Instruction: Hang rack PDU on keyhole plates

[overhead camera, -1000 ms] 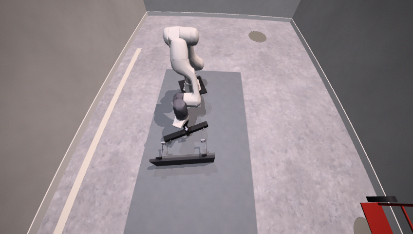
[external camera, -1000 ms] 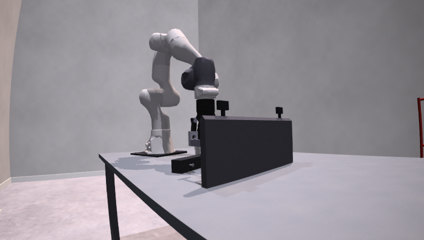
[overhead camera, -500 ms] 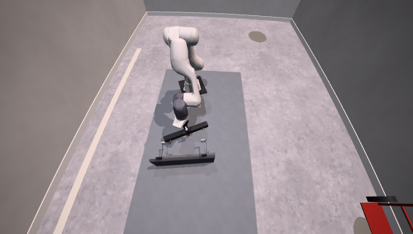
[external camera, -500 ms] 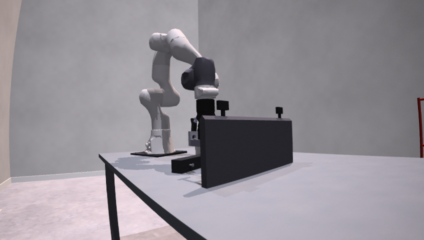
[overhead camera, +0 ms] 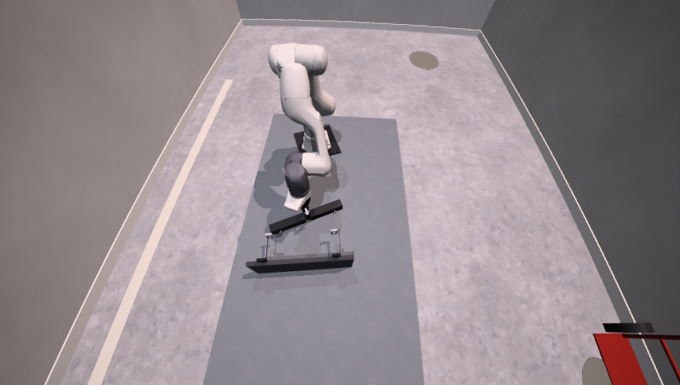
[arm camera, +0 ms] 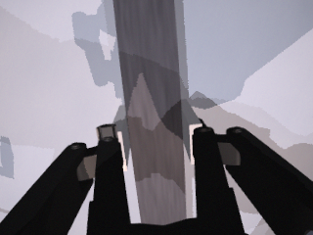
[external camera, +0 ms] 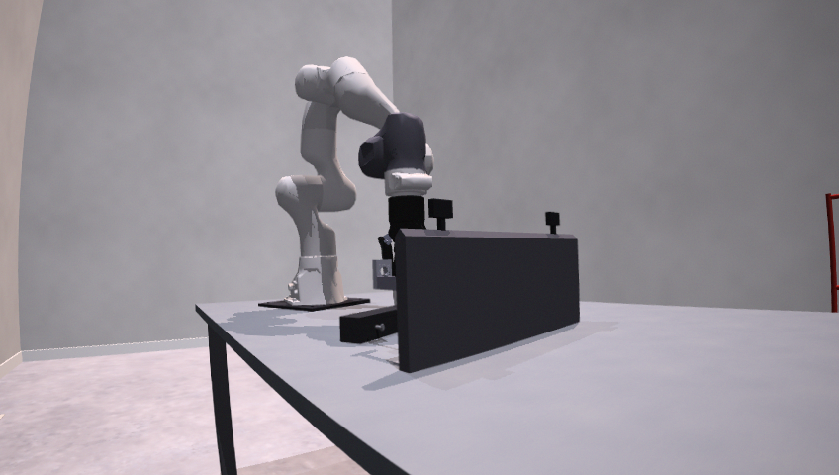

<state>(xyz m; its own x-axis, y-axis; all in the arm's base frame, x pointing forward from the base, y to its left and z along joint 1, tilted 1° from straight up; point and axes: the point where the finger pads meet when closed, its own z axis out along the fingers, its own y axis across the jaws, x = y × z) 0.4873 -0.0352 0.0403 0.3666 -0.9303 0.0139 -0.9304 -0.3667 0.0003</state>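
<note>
Pincer [arm camera: 156, 151] pinching the dark rack PDU [overhead camera: 305, 216] at mid-length, the bar lying flat and skewed on the tabletop [overhead camera: 333, 314], just beside the upright keyhole plates [overhead camera: 334, 233].
</note>
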